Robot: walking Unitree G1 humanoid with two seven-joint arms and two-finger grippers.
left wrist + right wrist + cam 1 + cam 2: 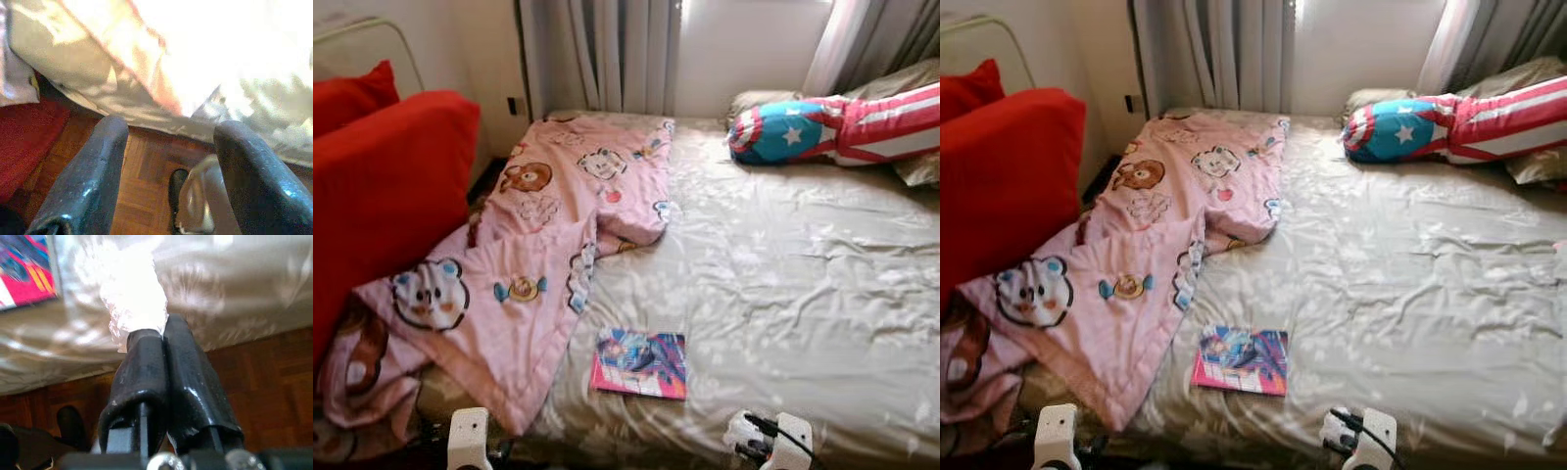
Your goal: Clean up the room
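Pinching crumpled plastic wrap (133,303) | right gripper (164,333) | pointing bedward

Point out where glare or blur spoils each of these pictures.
Left eye view: window light washes out the wall behind the curtains. Left wrist view: the bedspread is blown out white. Right wrist view: the crumpled white wad in the right end effector glares; the book is blurred.

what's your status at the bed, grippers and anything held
Right gripper shut on crumpled white wrapper, at near edge of bed. Left gripper open, empty, over floor by bed edge. Book and pink blanket lie on the bed.
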